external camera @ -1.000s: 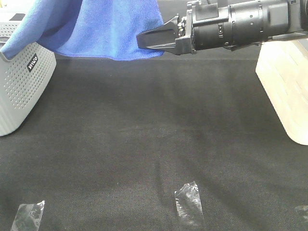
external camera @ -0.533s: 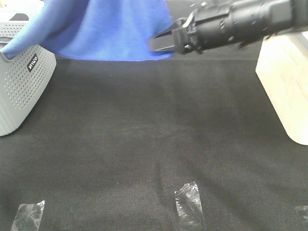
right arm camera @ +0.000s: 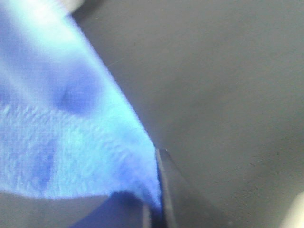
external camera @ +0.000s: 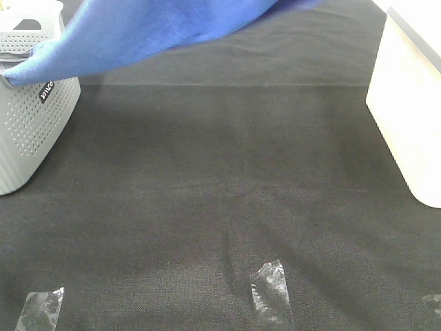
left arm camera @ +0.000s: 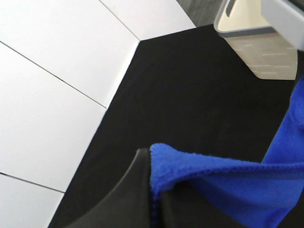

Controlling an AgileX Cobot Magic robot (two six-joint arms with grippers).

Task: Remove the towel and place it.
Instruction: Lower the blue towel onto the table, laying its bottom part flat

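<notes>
A black mat [external camera: 220, 193] is seen covering the whole table. Above its far part the towel [external camera: 158, 27] is held stretched in the air: one end is laid over the rim of the basket [external camera: 31, 131] at the left, and from there the cloth is drawn upward to the right and cut off by the top edge of the high view. A cream bin [external camera: 410, 124] is set on the mat at the right, well apart from the grey perforated basket. Strips of clear tape [external camera: 270, 289] are stuck to the near part of the mat. Neither arm is shown in the high view. In the left wrist view a folded, stitched edge of the towel [left arm camera: 213, 175] is seen clamped in the left gripper [left arm camera: 152, 199], with the bin [left arm camera: 259, 42] beyond it. In the blurred right wrist view the towel [right arm camera: 71, 142] is seen pinched in the closed right gripper [right arm camera: 154, 199], over the mat.
</notes>
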